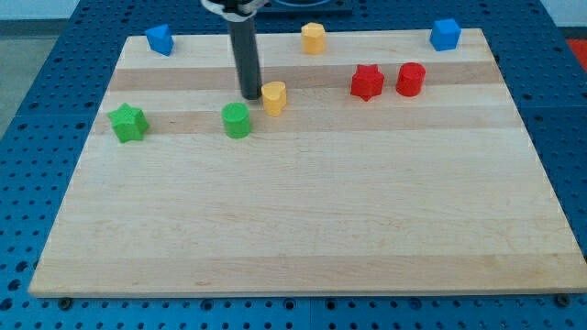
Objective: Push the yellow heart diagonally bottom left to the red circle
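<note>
Yellow heart-shaped block [274, 96]: small, pale yellow-orange, lobed outline only just readable at this size. Sits in the upper half of the light wooden board [303, 229], left of centre, nearer the top edge than the bottom.

My tip [250, 94]: lower end of a straight dark rod, planted on the wood just beside the yellow heart on its left side. Whether the two touch cannot be told; any gap is very slim. No jaws or fingers on this arm, so nothing spread, pressed or pinching, only the bare rod end.

Green round block [237, 120]: just below and left of the heart, close to it but apart.

Green star-like block [128, 123]: near the left edge, level with the green round one.

Red round block [410, 80]: right of centre, well apart from the heart. Facets make its outline uncertain. Red star-like block [367, 82] just to its left, not touching.

Second yellow block [314, 38]: near the top edge, shape unclear.

Blue blocks: one at the top left corner [160, 39], one at the top right corner [446, 34]; shapes hard to make out.

Rod's upper part cut off by the top of the frame. Blue perforated bench [37, 137] surrounds the board.
</note>
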Tool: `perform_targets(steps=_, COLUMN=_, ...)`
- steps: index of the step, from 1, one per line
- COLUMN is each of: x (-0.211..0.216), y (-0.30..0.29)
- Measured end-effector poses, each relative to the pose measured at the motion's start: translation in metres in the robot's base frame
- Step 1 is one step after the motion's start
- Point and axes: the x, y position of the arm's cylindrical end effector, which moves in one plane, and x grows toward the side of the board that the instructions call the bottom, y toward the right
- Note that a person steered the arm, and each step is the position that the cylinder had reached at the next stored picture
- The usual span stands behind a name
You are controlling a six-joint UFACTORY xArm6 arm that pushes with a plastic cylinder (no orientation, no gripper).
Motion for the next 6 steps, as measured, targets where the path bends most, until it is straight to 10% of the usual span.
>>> perform_targets(steps=6, x=0.057, y=0.068)
